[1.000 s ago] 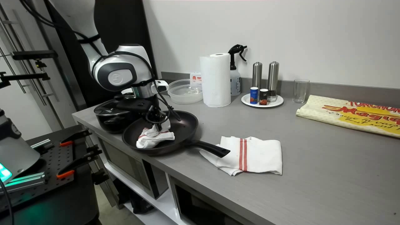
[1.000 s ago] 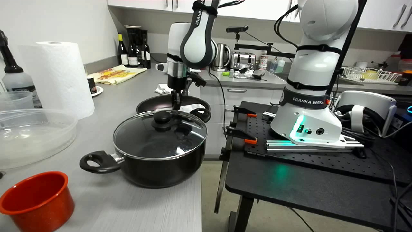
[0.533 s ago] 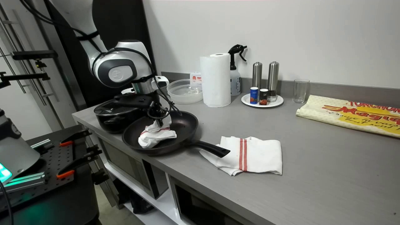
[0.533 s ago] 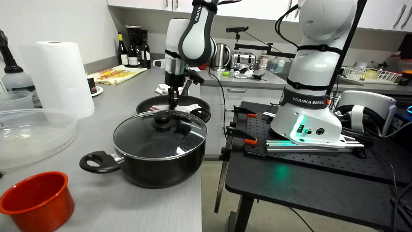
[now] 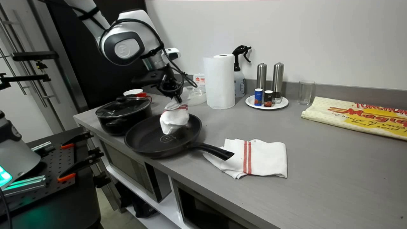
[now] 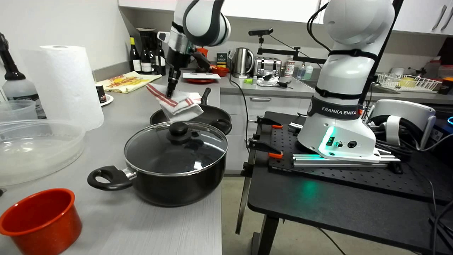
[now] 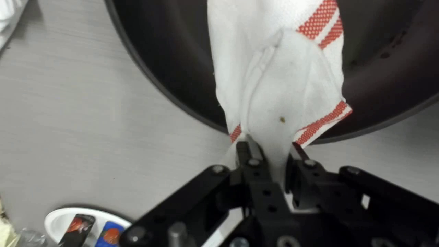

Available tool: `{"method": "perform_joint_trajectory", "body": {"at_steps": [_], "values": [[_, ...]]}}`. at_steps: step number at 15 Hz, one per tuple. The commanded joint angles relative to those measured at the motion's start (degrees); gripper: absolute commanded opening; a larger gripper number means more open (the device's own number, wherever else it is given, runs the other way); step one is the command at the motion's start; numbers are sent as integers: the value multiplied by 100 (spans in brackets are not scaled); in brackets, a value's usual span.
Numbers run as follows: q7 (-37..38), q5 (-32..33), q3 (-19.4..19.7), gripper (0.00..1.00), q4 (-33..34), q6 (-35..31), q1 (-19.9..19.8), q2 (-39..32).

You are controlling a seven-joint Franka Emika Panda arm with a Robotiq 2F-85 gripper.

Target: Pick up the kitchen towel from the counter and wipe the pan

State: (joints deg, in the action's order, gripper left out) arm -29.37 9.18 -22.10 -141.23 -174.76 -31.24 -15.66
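Raised since half a second ago, when we saw it bunched in the pan [image 5: 144,136], a white towel [image 5: 175,121] with red stripes now hangs above that same pan, the robot arm [image 5: 127,41] higher as well. In the wrist view we see the gripper [image 7: 273,151] clamped on the towel, cloth pinched between its two fingers [image 7: 243,152]. We cannot tell whether the lowest fold touches the pan. Dark spots [image 7: 384,55] mark the pan's inside. On the counter [image 5: 318,152], we find a second striped towel [image 5: 267,159] folded flat beside the pan, near the handle [image 5: 213,151]. A lidded pot [image 6: 177,187] stands just beside the pan, with a paper towel roll [image 5: 219,82], a plate [image 5: 249,102] of shakers [image 5: 258,97] and a yellow cloth [image 5: 365,117] farther along. In an exterior view, we spot a red bowl [image 6: 42,223] near the pot.
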Motion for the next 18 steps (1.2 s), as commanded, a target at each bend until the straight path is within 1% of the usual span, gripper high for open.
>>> {"method": "perform_joint_trajectory", "body": {"at_steps": [1, 2, 4, 5, 9, 11, 13, 16, 18], "values": [[132, -288, -68, 4, 614, 649, -130, 294], [194, -326, -9, 4, 880, 908, -114, 301], [508, -162, 233, 4, 1405, 1319, 0, 252], [396, -465, 877, 4, 1720, 1559, 629, 213], [979, -256, 1847, 4, 2968, 2537, 1402, -271], [1174, -312, 2111, 4, 3642, 3147, 1643, -607], [1337, -360, 2278, 4, 4319, 3644, 1797, -1008], [1461, -506, 2366, 4, 5254, 4210, 1859, -1653], [1519, -608, 2370, 4, 5845, 4502, 1833, -2104]]}}
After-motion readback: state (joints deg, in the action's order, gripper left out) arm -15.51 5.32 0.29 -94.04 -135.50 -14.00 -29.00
